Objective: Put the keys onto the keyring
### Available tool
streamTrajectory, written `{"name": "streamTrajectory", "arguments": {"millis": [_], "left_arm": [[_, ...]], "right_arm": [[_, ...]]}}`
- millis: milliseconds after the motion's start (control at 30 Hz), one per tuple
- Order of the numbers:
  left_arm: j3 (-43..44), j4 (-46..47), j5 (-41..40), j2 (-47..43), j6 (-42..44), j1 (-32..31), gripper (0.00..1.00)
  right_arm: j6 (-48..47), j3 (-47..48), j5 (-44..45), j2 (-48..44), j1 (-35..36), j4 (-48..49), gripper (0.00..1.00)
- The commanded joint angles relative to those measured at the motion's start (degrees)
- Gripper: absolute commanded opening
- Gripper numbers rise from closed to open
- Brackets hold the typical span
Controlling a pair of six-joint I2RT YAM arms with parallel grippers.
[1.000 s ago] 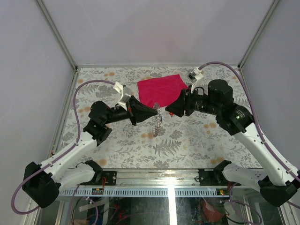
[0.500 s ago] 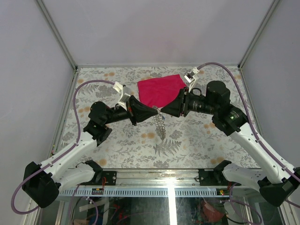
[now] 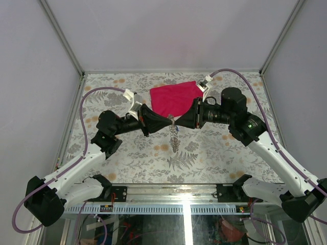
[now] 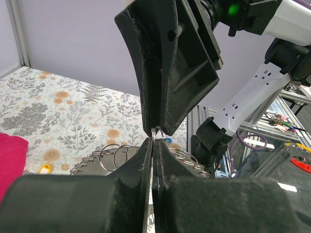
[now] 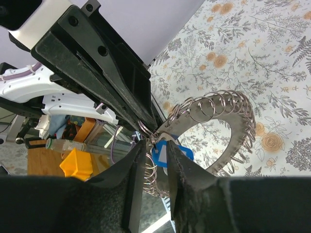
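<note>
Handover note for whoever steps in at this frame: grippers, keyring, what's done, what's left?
Grippers: left gripper shut on a small ring of the bunch; right gripper tip to tip with it, jaws narrowly apart around the blue tag.
Things: the keyring hangs below the meeting tips, near the red cloth.
Done: keyring held up between the arms.
Left: threading; whether the blue tag is already on, cannot tell.

Closed left gripper [image 4: 153,144], keyring [image 4: 90,167] behind, floral table [image 4: 73,116]
</note>
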Motion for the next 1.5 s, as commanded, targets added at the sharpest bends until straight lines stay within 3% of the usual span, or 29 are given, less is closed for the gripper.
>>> {"name": "streamTrajectory", "arguments": {"millis": [0, 433, 933, 1467], "left_arm": [[0.66, 5.19, -0.53, -1.09, -0.38, 0.36, 0.0], [0.4, 5.03, -0.59, -1.43, -0.21, 0.35, 0.0], [0.09, 5.3, -0.63, -2.24, -0.24, 0.36, 0.0], [1.12, 7.06, 5.97, -0.1, -1.19, 0.36, 0.0]], "right_arm": [[0.44, 1.61, -2.29, 0.23, -0.29, 3.11, 0.28], [1.72, 0.84, -1.99, -0.38, -0.29, 4.1, 0.0], [-1.03, 1.82, 1.41, -0.47, -0.28, -2.06, 0.0], [1.5, 0.9, 0.27, 0.65, -0.29, 2.72, 0.0]]}}
